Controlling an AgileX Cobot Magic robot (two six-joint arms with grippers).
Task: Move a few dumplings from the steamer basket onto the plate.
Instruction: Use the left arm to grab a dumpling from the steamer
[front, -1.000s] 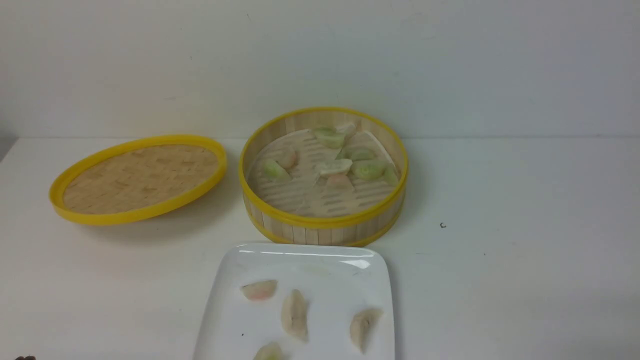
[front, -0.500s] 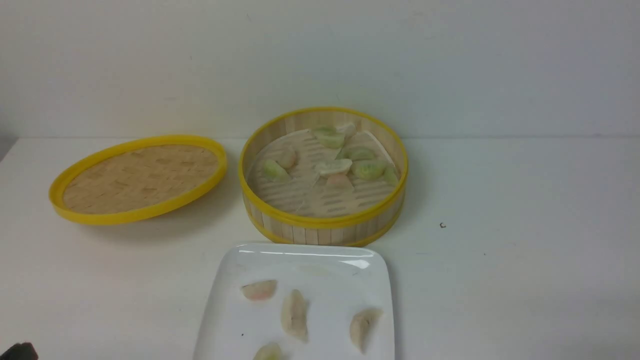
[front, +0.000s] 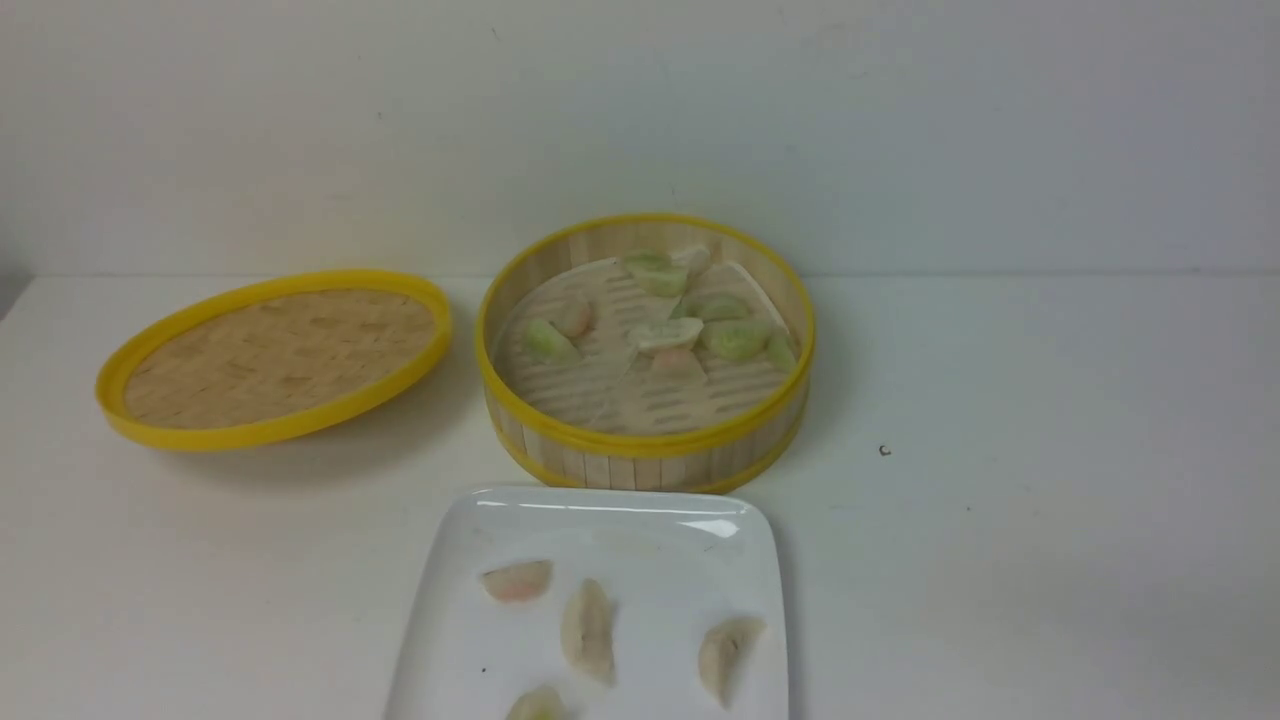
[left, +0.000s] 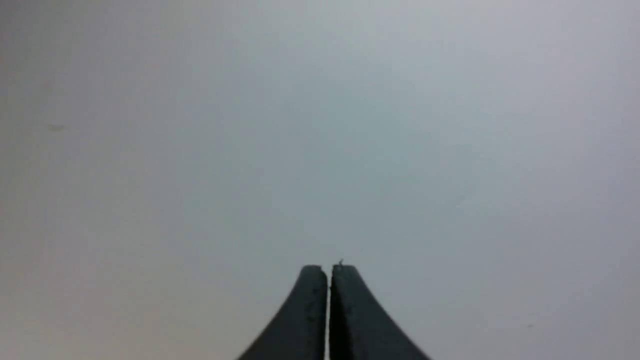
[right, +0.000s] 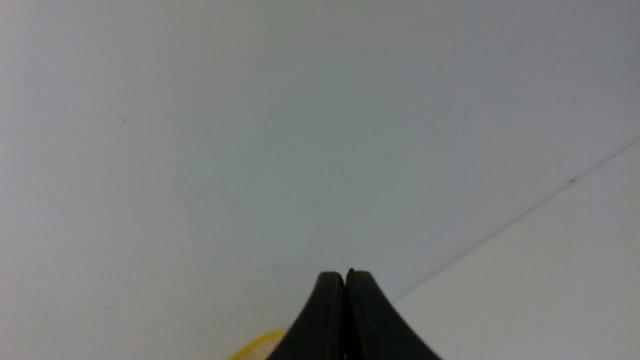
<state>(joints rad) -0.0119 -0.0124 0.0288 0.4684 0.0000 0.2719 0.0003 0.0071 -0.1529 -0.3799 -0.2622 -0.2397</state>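
The basket (front: 648, 468) sits toward the back of the white counter (front: 1000, 500), close to the wall (front: 640, 120). The dumplings inside lie mostly in its back and right parts: a green one (front: 737, 340) beside a paler one (front: 666, 335), a pinkish one (front: 677, 362) just in front of that, and more green ones behind and at the right side. Apart from these, toward the basket's left, a green dumpling (front: 550, 341) lies near a pinkish one (front: 573, 316).

The plate (front: 640, 560) is directly in front of the basket, its far edge at the basket's foot; whether the two touch, I cannot tell. Four dumplings are in view on it — a pink-tinged one (front: 517, 580) at the left, a pale one (front: 588, 632) nearer the middle, another pale one (front: 731, 659) toward the right, and a greenish one (front: 538, 704) partly cut off by the view's lower edge. A small dark speck (front: 484, 670) shows on the plate too.

To the left of the basket is the lid (front: 275, 430), tilted, its woven face showing and its right end near the basket's rim. Nothing stands over the open basket or the visible part of the plate. On the counter to the right lies a small dark curled scrap (front: 885, 451).

The left pincer (left: 328, 272) is pressed together, holding nothing, with plain pale surface beyond it. The right pincer (right: 345, 277) is pressed together as well — also holding nothing — with a bit of yellow rim showing beyond.
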